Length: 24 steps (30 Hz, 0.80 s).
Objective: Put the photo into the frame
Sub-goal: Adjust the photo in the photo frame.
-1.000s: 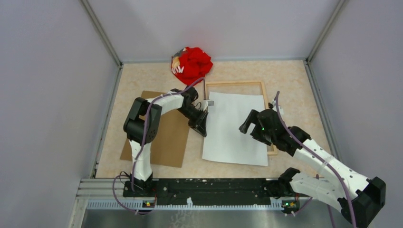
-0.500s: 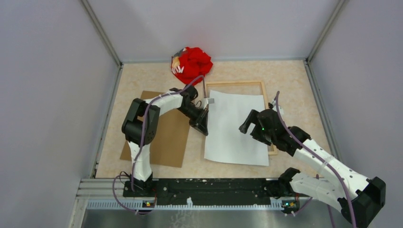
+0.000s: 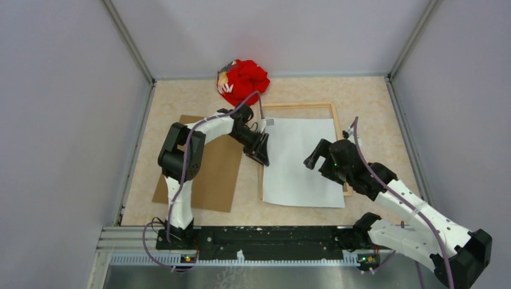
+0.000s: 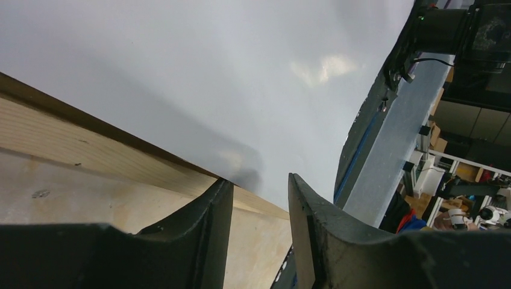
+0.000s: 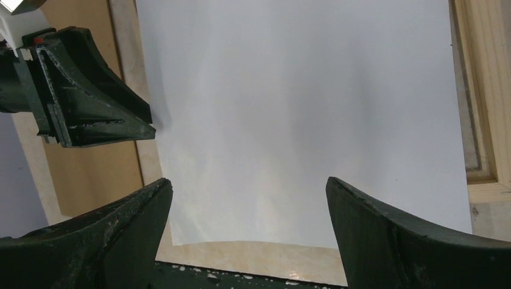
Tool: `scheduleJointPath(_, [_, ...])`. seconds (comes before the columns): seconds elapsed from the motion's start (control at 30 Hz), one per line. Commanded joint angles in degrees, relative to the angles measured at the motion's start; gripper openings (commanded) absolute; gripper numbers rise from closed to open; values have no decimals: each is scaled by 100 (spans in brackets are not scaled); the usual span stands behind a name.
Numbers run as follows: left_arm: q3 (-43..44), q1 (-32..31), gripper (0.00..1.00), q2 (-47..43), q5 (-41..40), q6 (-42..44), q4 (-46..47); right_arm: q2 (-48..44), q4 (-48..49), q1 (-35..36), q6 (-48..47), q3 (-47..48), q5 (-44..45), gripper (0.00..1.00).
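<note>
The photo [image 3: 301,159] lies white side up; its picture side is hidden. It rests askew over the thin light-wood frame [image 3: 298,106], with its near end past the frame's front rail. My left gripper [image 3: 263,158] sits low at the photo's left edge, jaws a little apart with nothing between them. In the left wrist view the photo [image 4: 211,78] meets one fingertip [image 4: 220,189] above the frame's rail [image 4: 90,144]. My right gripper [image 3: 312,161] is open and hovers over the photo [image 5: 301,120], empty. The frame's right rail [image 5: 482,90] shows there too.
A plain brown backing board [image 3: 208,174] lies left of the photo, under my left arm. A crumpled red cloth [image 3: 243,81] sits at the back by the wall. Grey walls close in the table on three sides. The black base rail [image 3: 265,238] runs along the front.
My left gripper has moved right against the photo's left edge, and the photo has slid right over the frame. My right gripper has barely moved.
</note>
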Motion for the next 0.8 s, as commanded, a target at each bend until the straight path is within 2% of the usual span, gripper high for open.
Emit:
scheduleJointPath(0.0, [162, 13, 47, 75, 86, -131, 233, -155, 45, -34, 24, -28, 109, 99])
scheduleJointPath(0.33, [413, 14, 47, 359, 105, -282, 475, -276, 84, -30, 77, -152, 69, 99])
scheduleJointPath(0.57, [389, 18, 23, 182, -282, -152, 514, -271, 124, -34, 61, -153, 79, 99])
scheduleJointPath(0.77, [-99, 17, 20, -444, -774, -142, 884, -202, 201, -36, 34, -161, 54, 99])
